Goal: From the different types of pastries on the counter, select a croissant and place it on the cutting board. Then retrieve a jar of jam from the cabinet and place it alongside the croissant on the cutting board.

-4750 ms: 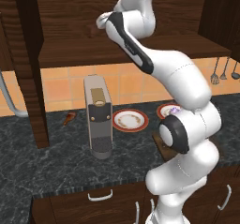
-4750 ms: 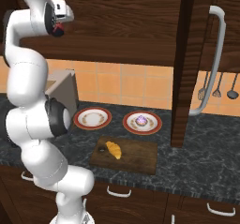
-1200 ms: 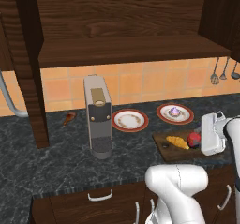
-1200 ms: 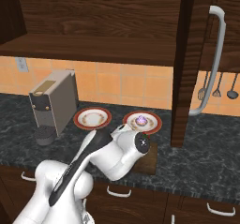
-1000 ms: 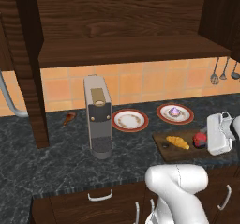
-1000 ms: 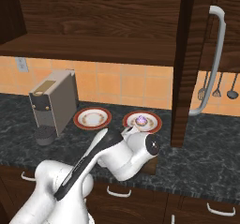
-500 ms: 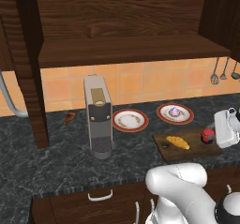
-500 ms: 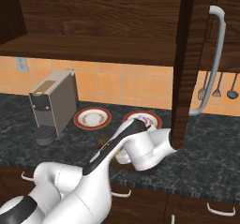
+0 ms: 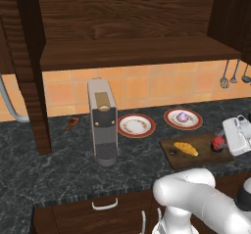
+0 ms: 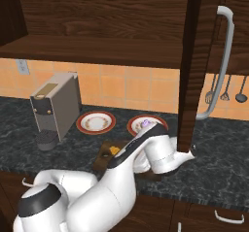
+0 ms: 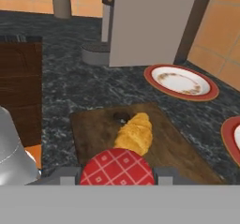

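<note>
The arm reaches low to its right, wrist level over the counter, gripper clamped on the jar of jam at the cutting board end. Just beyond lies the croissant on the board. Since a second ago the hand has slid right, carrying the jar away from the croissant.

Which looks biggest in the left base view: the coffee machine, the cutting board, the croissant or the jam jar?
1. coffee machine
2. cutting board
3. croissant
4. jam jar, partly behind the gripper, so its rank against the croissant is unsure.
</note>
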{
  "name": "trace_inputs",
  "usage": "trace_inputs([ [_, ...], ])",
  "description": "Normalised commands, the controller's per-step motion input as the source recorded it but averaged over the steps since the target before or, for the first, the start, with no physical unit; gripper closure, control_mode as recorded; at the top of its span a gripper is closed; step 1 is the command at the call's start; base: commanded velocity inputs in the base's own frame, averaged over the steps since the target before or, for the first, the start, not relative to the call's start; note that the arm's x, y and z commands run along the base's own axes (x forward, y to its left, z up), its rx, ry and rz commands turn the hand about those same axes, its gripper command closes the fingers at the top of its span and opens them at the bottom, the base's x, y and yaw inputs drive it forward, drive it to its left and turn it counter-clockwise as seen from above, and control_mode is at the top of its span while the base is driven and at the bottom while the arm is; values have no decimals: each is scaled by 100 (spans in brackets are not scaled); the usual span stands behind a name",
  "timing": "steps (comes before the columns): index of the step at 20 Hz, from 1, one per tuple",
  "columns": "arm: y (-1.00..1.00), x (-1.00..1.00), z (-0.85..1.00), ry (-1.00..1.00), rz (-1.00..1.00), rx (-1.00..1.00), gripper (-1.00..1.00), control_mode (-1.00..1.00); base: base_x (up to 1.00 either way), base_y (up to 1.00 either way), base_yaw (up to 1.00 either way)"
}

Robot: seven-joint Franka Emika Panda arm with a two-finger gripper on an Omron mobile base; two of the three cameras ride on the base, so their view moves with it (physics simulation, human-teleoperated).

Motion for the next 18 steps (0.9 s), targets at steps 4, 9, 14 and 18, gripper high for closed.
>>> trace_inputs([
  [4,0,15,-19,0,2,0,100,-100,0,0,0],
  [9,0,5,-28,-2,1,0,100,-100,0,0,0],
  [14,0,28,0,-1,0,0,100,-100,0,0,0],
  [18,0,31,0,-1,0,0,100,-100,0,0,0],
])
